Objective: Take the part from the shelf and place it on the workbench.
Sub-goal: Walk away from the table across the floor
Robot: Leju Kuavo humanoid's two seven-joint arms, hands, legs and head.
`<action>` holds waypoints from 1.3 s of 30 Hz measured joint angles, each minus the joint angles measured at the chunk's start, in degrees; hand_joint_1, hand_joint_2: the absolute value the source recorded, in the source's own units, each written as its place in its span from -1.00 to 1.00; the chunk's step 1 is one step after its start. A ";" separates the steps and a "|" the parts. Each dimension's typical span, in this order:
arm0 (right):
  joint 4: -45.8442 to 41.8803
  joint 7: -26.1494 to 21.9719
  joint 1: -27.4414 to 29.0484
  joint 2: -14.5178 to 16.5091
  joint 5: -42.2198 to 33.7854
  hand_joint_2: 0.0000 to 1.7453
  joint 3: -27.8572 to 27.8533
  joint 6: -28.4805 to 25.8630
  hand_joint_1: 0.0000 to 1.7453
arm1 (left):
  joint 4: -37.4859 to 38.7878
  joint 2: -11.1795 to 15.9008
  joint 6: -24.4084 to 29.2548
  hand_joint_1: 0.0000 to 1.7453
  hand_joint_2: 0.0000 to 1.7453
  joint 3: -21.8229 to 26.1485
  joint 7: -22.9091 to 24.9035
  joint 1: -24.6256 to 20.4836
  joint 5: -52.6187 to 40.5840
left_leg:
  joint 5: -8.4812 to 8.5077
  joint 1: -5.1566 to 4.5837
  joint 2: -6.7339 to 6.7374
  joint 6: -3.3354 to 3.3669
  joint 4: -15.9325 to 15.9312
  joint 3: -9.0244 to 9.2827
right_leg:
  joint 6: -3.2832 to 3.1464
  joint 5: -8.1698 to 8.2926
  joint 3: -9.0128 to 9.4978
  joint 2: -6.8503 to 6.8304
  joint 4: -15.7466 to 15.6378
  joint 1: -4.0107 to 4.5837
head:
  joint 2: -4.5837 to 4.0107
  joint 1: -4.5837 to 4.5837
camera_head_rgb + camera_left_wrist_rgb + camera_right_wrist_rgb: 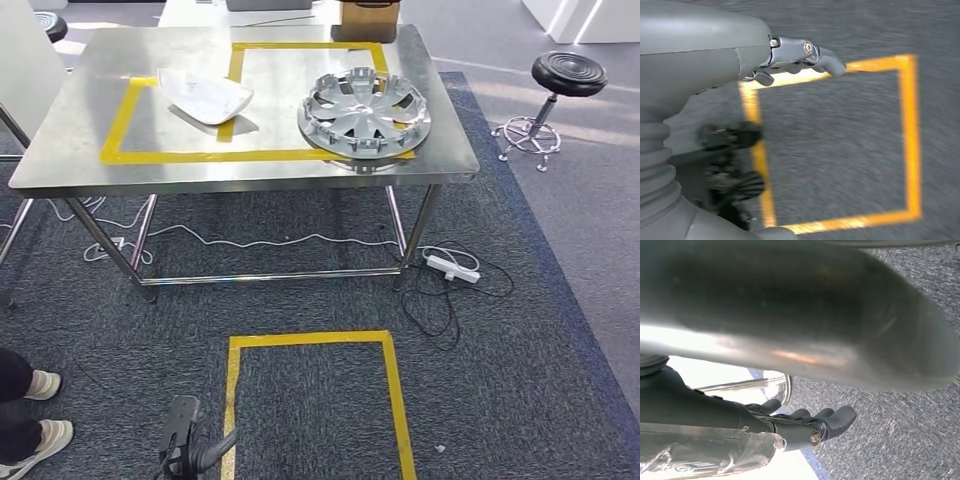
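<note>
Carry step: my right hand (806, 427) clamped large silver part (810, 315), left hand (798, 55) loose, empty. Next I needed free spot on workbench (75, 150), left of hubcap (364, 110).

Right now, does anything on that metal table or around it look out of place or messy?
Slightly. The silver wheel cover overlaps the yellow tape outline and sits close to the steel table's front edge. The white part lies across the tape dividing line. Under the table, white cables and a power strip trail loosely over the carpet.
</note>
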 joint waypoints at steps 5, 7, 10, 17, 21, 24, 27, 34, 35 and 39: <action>0.00 -3.71 -0.01 0.16 -1.81 -1.00 -1.19 -2.63 -1.00 | 4.59 0.58 1.22 -1.00 1.00 3.69 0.54 0.80 0.83 | -0.11 -0.26 -0.07 -1.32 0.16 -0.25 | -1.26 1.82 4.03 0.21 -7.83 0.25 | -0.01 -0.13; 0.00 -7.12 0.14 0.21 -2.88 -1.00 -1.92 -3.87 -1.00 | 5.80 0.70 1.25 -1.00 1.00 4.58 -1.35 1.63 0.29 | -1.23 -0.14 -0.05 -2.02 1.33 -0.72 | -1.94 1.97 4.05 0.23 -7.99 0.13 | -0.01 -0.21; 0.00 -13.40 0.22 0.28 -3.78 -1.00 -2.70 -4.36 -1.00 | 7.38 0.86 -0.67 -1.00 1.00 5.35 -5.11 2.71 -0.44 | -6.38 -0.07 -0.02 -2.70 10.38 -4.99 | -2.52 2.07 4.00 0.12 -8.12 -0.01 | -0.01 -0.55; 0.00 -18.04 0.79 0.31 -4.20 -1.00 -3.55 -4.11 -1.00 | 9.17 1.21 -3.46 -1.00 1.00 5.91 -7.39 4.08 -0.51 | -0.96 0.15 -0.03 -2.52 3.22 -1.28 | -2.01 1.97 3.91 0.12 -7.75 0.19 | 0.00 -0.67; 0.00 -18.06 0.93 0.31 -4.20 -1.00 -3.56 -4.11 -1.00 | 9.52 1.22 -3.61 -1.00 1.00 6.22 -7.49 4.17 -0.51 | -0.65 0.13 -0.26 -1.13 0.84 -0.39 | -1.00 1.85 3.56 0.18 -7.47 0.32 | 0.01 -0.49; 0.00 -18.07 0.99 0.31 -4.20 -1.00 -3.58 -4.11 -1.00 | 9.67 1.23 -3.61 -1.00 1.00 6.56 -7.56 4.22 -0.51 | -0.41 0.27 -0.15 -0.18 0.71 -0.41 | -0.23 -2.02 0.89 0.06 -1.45 0.21 | 0.01 -0.02; 0.00 -18.09 1.08 0.31 -4.21 -1.00 -3.58 -4.05 -1.00 | 9.84 1.26 -3.62 -1.00 1.00 6.69 -7.59 4.27 -0.51 | -0.40 0.18 -0.09 0.07 0.74 -0.44 | 0.03 -6.32 -3.60 0.04 8.92 0.20 | -0.01 0.16; 0.00 -13.32 0.64 0.31 -5.98 -1.00 -4.81 -2.50 -1.00 | 10.44 1.42 -6.84 -1.00 1.00 6.28 -4.77 4.25 -3.64 | -0.40 -0.22 -0.20 -1.02 0.89 -0.29 | -0.90 0.62 4.94 0.17 -7.24 0.31 | 0.00 0.08; 0.00 -10.78 0.58 0.31 -6.69 -1.00 -5.36 -1.93 -1.00 | 10.62 1.46 -7.03 -1.00 1.00 5.84 -2.02 4.21 -4.67 | -0.29 -0.19 -0.21 -1.33 0.80 -0.30 | -1.19 0.76 4.91 0.21 -7.30 0.34 | 0.01 0.05; 0.00 -6.15 0.30 0.34 -9.53 -1.00 -7.94 1.94 -1.00 | 11.06 1.55 -6.70 -1.00 0.50 4.06 10.48 4.19 -6.83 | -3.57 -0.02 -0.16 -2.52 5.21 -2.43 | -2.51 1.38 4.71 0.12 -7.79 0.05 | -0.01 -0.09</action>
